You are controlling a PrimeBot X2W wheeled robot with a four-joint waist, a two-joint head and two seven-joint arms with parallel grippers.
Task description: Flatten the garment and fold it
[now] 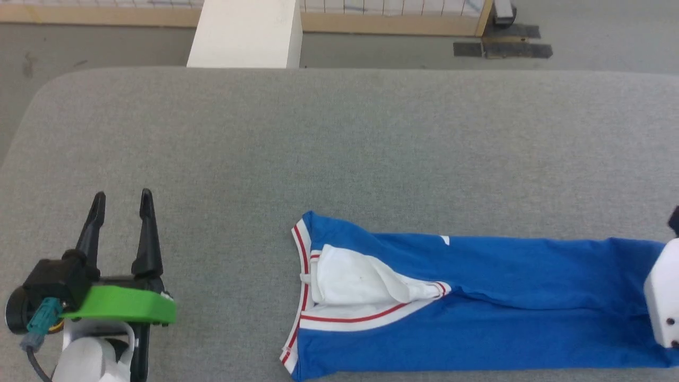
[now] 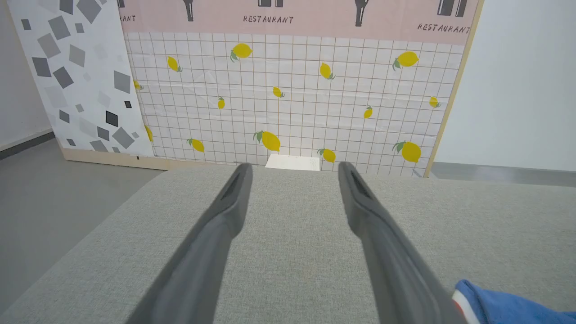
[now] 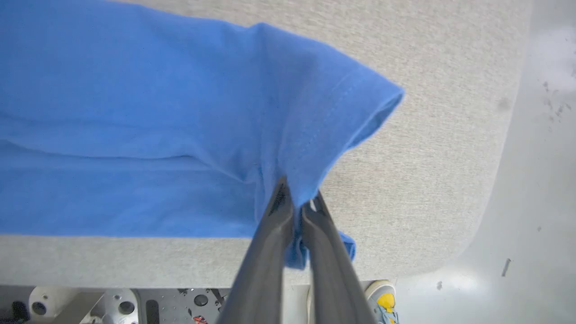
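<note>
Your right jaws are clamped on a pinch of the garment (image 3: 135,112), apparently at its hem end, by the bench (image 1: 339,132) corner. The garment lies stretched along the bench's near side. Your left jaws stand wide apart, holding nothing.

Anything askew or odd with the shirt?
Only a hem corner of the garment: bunched and lifted where the shut right gripper pinches it, near the end of the table. The rest lies flat; nothing damaged.

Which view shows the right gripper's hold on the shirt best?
Right wrist view: the right gripper is shut on the garment at its edge. Head view: that arm's white casing over the garment. Left wrist view: one garment corner.
</note>
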